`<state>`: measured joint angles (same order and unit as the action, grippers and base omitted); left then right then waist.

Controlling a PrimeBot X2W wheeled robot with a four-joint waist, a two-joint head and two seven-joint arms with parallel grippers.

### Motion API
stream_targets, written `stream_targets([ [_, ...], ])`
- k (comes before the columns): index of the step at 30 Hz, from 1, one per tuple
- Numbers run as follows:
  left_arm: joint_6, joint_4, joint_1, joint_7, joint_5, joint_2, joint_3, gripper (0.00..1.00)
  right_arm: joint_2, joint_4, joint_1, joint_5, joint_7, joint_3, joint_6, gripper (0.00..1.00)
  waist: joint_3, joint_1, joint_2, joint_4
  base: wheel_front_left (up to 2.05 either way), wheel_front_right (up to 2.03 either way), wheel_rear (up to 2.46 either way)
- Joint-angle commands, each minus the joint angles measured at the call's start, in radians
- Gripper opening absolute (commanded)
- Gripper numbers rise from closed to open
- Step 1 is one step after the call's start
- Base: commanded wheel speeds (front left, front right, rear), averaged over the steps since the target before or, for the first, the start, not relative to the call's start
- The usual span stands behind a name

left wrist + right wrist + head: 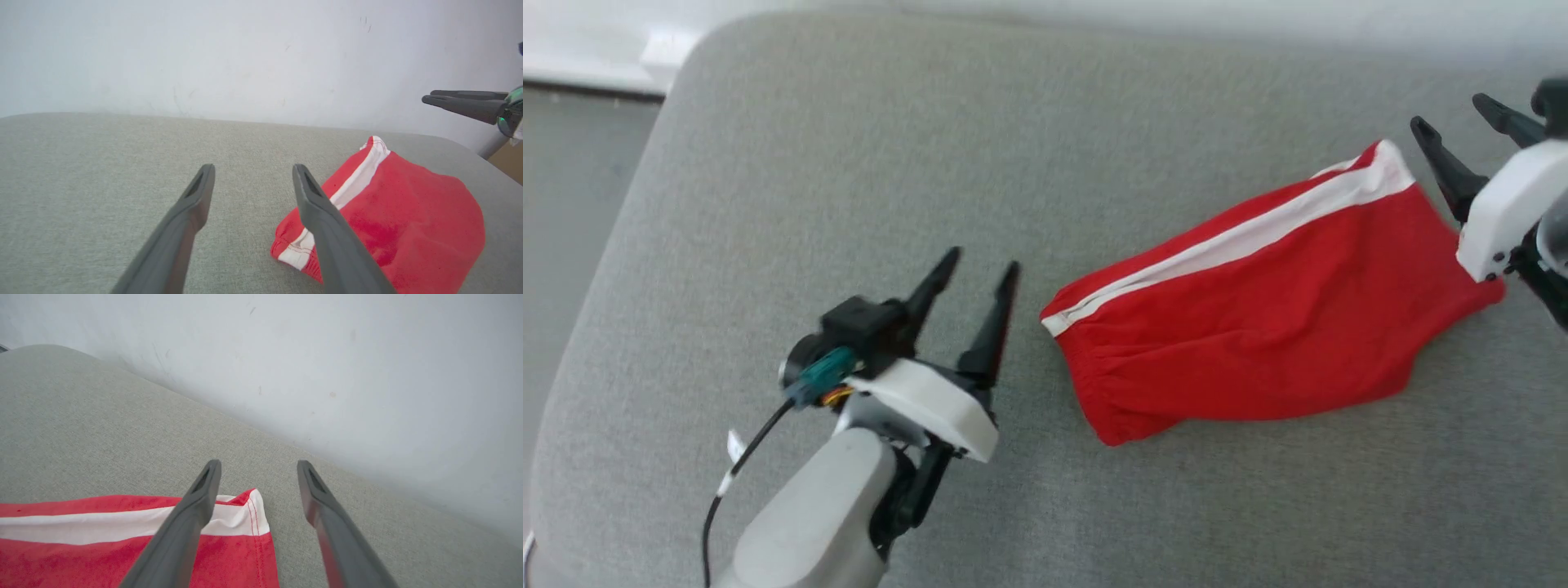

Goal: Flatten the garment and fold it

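The garment (1258,318) is a pair of red shorts with a white side stripe, lying folded lengthwise on the grey cushioned surface (849,163), gathered waistband toward the left. My left gripper (984,265) stands open just left of the waistband end, holding nothing. My right gripper (1454,114) is open at the leg-hem end on the right, raised off the cloth. In the left wrist view the garment (408,220) lies to the right of my open fingers (192,200). The right wrist view has the striped hem corner (245,514) beneath my open right gripper (258,467).
A pale wall (245,53) runs along the far edge of the surface. The surface's rounded left corner (678,73) drops to a grey floor (572,188). Bare grey cushion stretches left of and in front of the garment.
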<state>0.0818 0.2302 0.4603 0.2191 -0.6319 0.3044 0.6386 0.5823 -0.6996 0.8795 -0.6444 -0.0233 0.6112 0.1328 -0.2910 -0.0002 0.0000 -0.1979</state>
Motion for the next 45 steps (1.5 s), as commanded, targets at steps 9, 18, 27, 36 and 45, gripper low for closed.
stream_targets([
  [9, 0.134, -0.066, -0.184, 0.04, 0.009, -0.007, -0.1, 1.0, -0.021, 0.135, -0.22, 0.054, 0.261, -0.148, -0.002, 1.0, 0.187, 0.0002, 0.0, 0.101, 0.0, 0.0, 0.0],
  [18, 0.158, -0.047, -0.294, -0.022, -0.024, -0.043, -0.065, 1.0, -0.162, 0.421, -0.571, 0.238, 0.283, -0.462, -0.002, 1.0, 0.189, 0.0002, 0.0, 0.15, 0.0, 0.0, 0.0],
  [27, 0.168, 0.002, -0.291, -0.164, -0.06, -0.07, -0.012, 1.0, -0.343, 0.689, -0.811, 0.359, 0.205, -0.658, -0.002, 1.0, 0.151, 0.0002, 0.0, 0.212, 0.0, 0.0, 0.0],
  [36, 0.189, 0.08, -0.257, -0.2, -0.066, -0.082, -0.011, 1.0, -0.381, 0.786, -0.857, 0.381, 0.155, -0.696, -0.002, 1.0, 0.097, 0.0002, 0.0, 0.25, 0.0, 0.0, 0.0],
  [45, 0.137, 0.18, -0.208, -0.242, -0.07, -0.102, 0.032, 0.0, -0.378, 0.8, -0.857, 0.393, 0.135, -0.707, -0.002, 1.0, 0.047, 0.0002, 0.0, 0.242, 0.0, 0.0, 0.0],
])
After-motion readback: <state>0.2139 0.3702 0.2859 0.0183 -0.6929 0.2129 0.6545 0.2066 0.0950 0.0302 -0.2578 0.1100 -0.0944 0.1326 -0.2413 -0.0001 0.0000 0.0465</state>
